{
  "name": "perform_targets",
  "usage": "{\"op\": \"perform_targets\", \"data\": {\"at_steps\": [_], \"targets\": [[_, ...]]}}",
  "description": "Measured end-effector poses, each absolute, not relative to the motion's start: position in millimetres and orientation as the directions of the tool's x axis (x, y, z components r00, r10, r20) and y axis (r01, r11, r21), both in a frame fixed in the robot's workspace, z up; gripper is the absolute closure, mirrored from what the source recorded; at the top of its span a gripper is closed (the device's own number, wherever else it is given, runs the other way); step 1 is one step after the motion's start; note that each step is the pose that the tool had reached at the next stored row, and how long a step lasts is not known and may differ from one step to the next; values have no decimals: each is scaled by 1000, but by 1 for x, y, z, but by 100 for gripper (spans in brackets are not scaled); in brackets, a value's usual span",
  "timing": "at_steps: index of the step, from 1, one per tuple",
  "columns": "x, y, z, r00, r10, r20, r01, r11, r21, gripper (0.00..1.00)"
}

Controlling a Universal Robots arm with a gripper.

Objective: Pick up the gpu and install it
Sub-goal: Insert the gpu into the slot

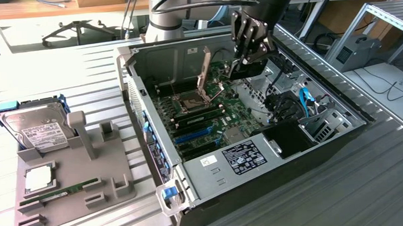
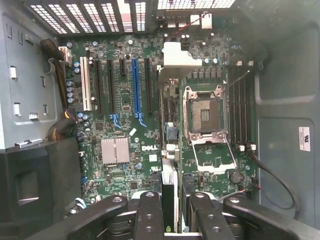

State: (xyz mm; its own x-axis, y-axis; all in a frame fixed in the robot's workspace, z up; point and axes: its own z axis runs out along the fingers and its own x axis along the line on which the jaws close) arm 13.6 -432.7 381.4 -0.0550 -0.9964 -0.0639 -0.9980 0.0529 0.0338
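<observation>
The gripper (image 1: 248, 61) hangs inside the open computer case (image 1: 130, 80), over the Dell motherboard (image 2: 115, 125). Its fingers (image 2: 150, 215) stand only narrowly apart, clamped on the gpu (image 2: 169, 175). In the wrist view the card appears edge-on, silver bracket at its far end, running just beside the CPU socket (image 2: 205, 112), between that socket and the blue expansion slot (image 2: 135, 85).

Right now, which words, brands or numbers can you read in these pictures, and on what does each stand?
"DELL": on the motherboard.
Hard drive label: too small to read.
Black label on the case: too blurred.
White sticker inside the case: unreadable.
</observation>
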Motion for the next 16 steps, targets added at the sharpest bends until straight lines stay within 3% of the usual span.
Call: {"op": "perform_targets", "data": {"at_steps": [16], "targets": [[7, -440, 381, -55, -996, -64, -998, 53, 34, 73]]}}
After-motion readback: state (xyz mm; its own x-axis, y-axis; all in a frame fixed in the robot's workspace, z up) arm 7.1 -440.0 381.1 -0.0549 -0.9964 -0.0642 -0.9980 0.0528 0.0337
